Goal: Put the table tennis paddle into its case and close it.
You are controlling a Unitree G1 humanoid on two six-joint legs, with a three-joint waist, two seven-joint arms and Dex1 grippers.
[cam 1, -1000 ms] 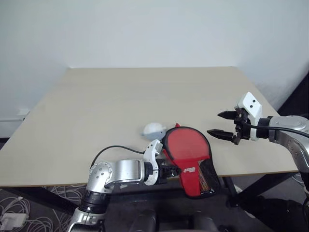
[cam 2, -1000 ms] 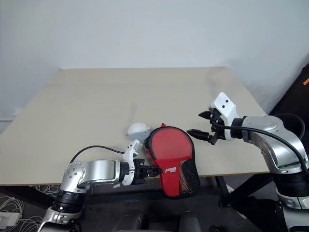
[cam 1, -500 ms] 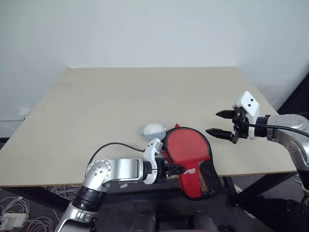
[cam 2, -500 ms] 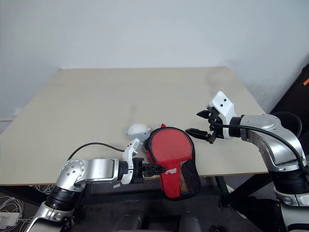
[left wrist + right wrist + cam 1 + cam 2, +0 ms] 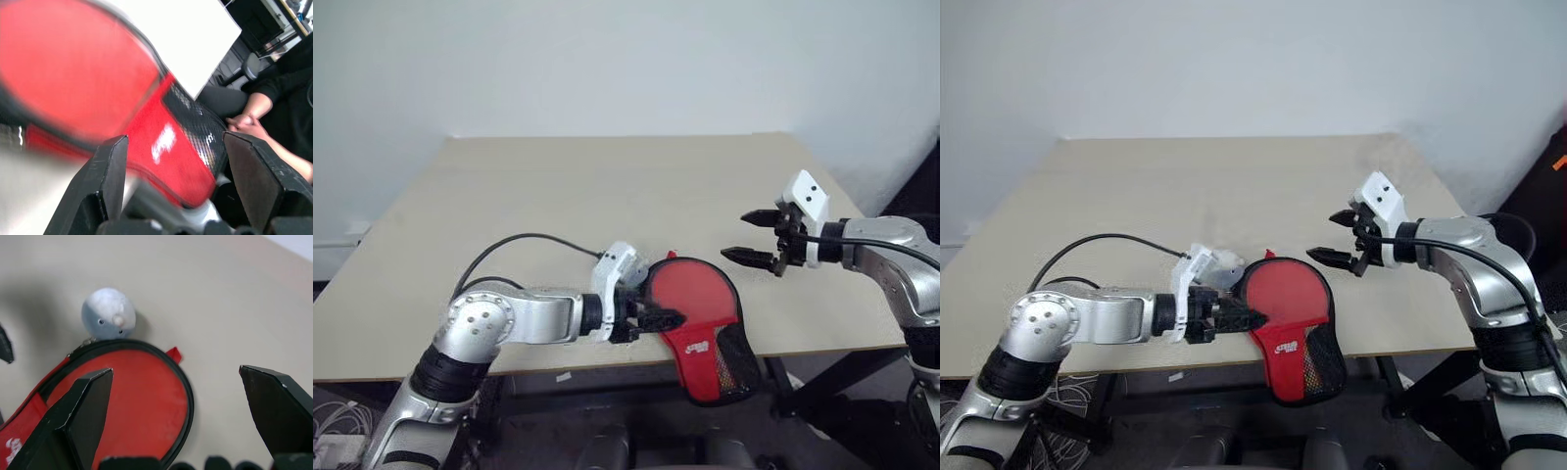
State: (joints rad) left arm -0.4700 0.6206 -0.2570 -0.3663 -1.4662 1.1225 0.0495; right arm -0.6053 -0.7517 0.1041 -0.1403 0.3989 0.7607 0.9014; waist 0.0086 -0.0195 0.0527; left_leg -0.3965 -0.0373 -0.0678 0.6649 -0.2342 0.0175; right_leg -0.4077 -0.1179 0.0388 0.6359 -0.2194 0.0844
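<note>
The beige table (image 5: 607, 206) carries the case (image 5: 700, 313) at its near edge, toward the right corner. The case is paddle-shaped and red with black edging; its round head lies flat on the tabletop while the narrow end, with a small white logo and a black mesh panel, hangs over the edge. A small grey-blue round toy with two dark eyes (image 5: 108, 313) sits touching the head's far rim. The left gripper (image 5: 658, 318) is at the case's left rim, fingers parted, nothing between them. The right gripper (image 5: 752, 237) hovers above the table just right of the case, fingers spread wide and empty.
</note>
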